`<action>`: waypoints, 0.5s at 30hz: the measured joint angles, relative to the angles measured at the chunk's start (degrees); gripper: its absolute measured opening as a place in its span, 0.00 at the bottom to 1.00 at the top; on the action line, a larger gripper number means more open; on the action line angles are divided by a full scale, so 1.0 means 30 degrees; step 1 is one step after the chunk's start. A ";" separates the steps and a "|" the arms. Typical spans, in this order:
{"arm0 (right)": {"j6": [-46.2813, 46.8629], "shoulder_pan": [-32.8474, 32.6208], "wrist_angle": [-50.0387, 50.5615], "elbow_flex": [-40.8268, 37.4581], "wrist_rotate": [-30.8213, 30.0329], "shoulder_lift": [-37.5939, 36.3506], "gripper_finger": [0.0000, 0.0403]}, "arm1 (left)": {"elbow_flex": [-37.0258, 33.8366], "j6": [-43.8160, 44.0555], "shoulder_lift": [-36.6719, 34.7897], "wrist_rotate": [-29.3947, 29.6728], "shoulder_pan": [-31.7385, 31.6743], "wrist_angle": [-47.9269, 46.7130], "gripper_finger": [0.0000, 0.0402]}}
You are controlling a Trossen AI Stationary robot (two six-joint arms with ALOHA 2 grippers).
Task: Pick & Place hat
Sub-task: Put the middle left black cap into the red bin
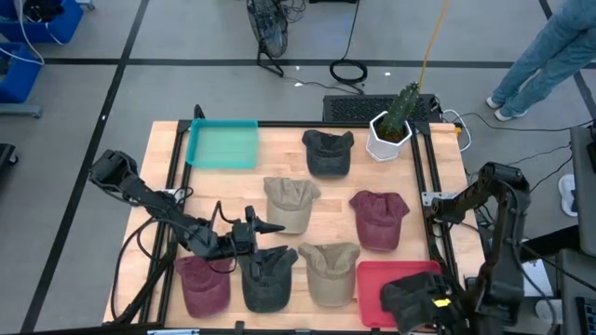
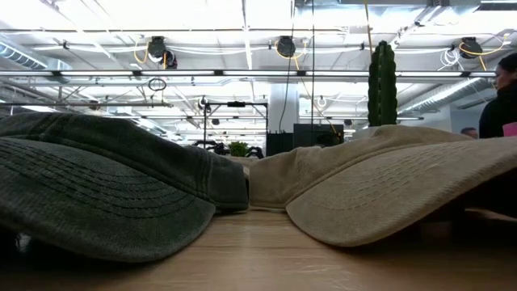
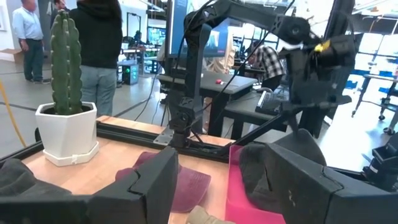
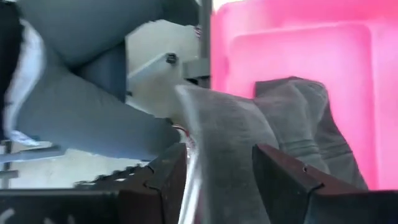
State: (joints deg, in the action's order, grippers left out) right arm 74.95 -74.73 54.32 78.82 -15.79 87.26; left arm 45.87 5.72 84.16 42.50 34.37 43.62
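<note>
A black hat (image 1: 410,294) lies in the red tray (image 1: 372,277) at the table's near right corner. In the right wrist view the hat (image 4: 298,130) looks grey and rests on the tray floor (image 4: 298,43). My right gripper (image 1: 438,305) hangs over it, tipped downward and open (image 4: 221,155), with the hat's edge (image 4: 217,124) showing between the fingers. My left gripper (image 1: 270,227) stands open and level above the table's near middle, with nothing between its fingers (image 3: 214,165). Several other hats lie flat on the table. My right gripper stands open around the hat's edge (image 4: 214,143), coming from above at a slant. I cannot tell whether either finger touches the hat, which lies in the tray.
Loose hats: black (image 1: 327,152), beige (image 1: 291,203), maroon (image 1: 377,219), maroon (image 1: 203,282), dark grey (image 1: 268,277), beige (image 1: 328,272). A teal tray (image 1: 223,144) sits far left and a potted cactus (image 1: 391,130) far right. A person stands beyond the table.
</note>
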 joint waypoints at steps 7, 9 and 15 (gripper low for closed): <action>0.0121 0.0058 -0.3867 -0.3310 0.1592 -0.0070 0.40 | 0.0000 0.0007 0.0000 0.0000 0.0000 -0.0007 0.59; 0.0195 0.0048 -0.5031 -0.4097 0.1814 0.0087 0.40 | 0.0000 0.0007 0.0000 0.0000 0.0000 -0.0007 0.59; 0.0247 0.0531 -0.6331 -0.5841 0.1606 -0.0074 0.39 | 0.0000 0.0095 0.0000 0.0000 -0.0073 -0.0007 0.59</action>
State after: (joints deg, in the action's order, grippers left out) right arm 75.69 -73.14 35.33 61.30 -10.97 87.04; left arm 45.87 6.00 84.16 42.50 34.15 43.60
